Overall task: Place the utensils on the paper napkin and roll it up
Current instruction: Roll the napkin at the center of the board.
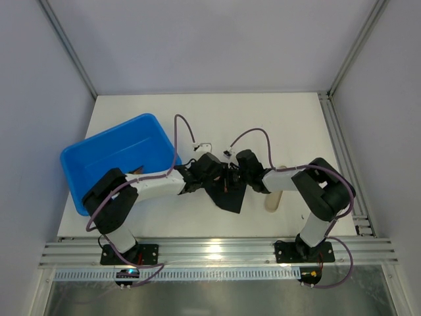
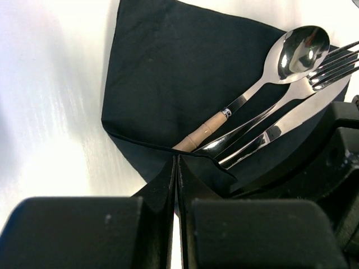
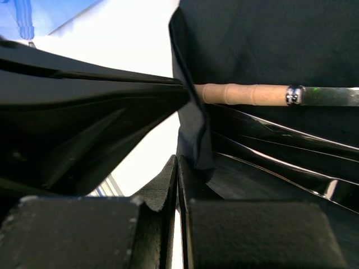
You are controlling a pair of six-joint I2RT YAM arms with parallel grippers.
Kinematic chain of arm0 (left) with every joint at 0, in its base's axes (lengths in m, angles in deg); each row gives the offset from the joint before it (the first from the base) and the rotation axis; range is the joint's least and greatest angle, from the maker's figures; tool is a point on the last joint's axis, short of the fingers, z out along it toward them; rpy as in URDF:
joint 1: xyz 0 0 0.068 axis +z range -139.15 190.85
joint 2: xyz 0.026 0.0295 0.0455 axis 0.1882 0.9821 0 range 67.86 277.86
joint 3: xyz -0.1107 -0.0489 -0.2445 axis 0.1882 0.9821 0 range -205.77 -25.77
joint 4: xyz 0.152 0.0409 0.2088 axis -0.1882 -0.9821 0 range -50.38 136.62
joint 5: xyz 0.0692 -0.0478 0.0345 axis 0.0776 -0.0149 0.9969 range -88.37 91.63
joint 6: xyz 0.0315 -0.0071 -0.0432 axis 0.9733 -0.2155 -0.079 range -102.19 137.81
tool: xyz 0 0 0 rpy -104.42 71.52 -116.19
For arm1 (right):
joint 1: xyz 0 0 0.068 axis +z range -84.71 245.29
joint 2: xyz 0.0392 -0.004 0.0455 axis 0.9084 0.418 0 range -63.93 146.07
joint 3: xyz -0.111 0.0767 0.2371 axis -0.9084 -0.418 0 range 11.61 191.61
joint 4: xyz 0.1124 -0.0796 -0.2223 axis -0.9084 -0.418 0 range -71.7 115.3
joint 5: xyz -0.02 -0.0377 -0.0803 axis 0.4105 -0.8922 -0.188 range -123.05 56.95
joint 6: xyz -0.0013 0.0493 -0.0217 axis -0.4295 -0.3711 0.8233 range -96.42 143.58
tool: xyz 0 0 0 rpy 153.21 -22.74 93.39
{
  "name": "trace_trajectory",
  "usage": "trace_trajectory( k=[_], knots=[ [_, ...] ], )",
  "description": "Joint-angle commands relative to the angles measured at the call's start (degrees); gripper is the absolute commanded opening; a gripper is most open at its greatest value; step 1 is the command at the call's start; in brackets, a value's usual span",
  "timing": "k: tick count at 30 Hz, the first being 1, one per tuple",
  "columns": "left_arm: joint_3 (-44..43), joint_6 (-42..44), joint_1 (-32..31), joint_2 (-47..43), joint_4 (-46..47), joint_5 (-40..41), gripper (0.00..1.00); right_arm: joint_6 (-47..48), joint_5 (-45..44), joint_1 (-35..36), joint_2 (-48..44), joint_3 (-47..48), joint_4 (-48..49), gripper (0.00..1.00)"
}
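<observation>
The black paper napkin lies between my two grippers. In the left wrist view the napkin carries the utensils side by side: a spoon with a beige handle section, a fork and a knife. The napkin's near edge is lifted and folded over the handle ends. My left gripper is shut with that raised edge at its tips. My right gripper is shut too, with the hanging fold at its tips. Both grippers nearly touch.
A blue tub stands at the left, close to the left arm. A thick beige cylinder lies on the white table just right of the napkin, under the right arm. The table's rails run along the near and right edges.
</observation>
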Motion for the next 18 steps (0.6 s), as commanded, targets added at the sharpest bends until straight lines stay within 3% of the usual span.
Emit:
trace_trajectory(
  k=[1, 18],
  knots=[
    [-0.7, 1.0, 0.3, 0.1, 3.9, -0.9, 0.00, -0.1, 1.5, -0.1, 0.4, 0.5, 3.9, 0.04],
    [-0.1, -1.5, 1.4, 2.1, 2.5, -1.5, 0.00, -1.9, 3.8, 0.2, 3.7, -2.1, 8.1, 0.04]
  ],
)
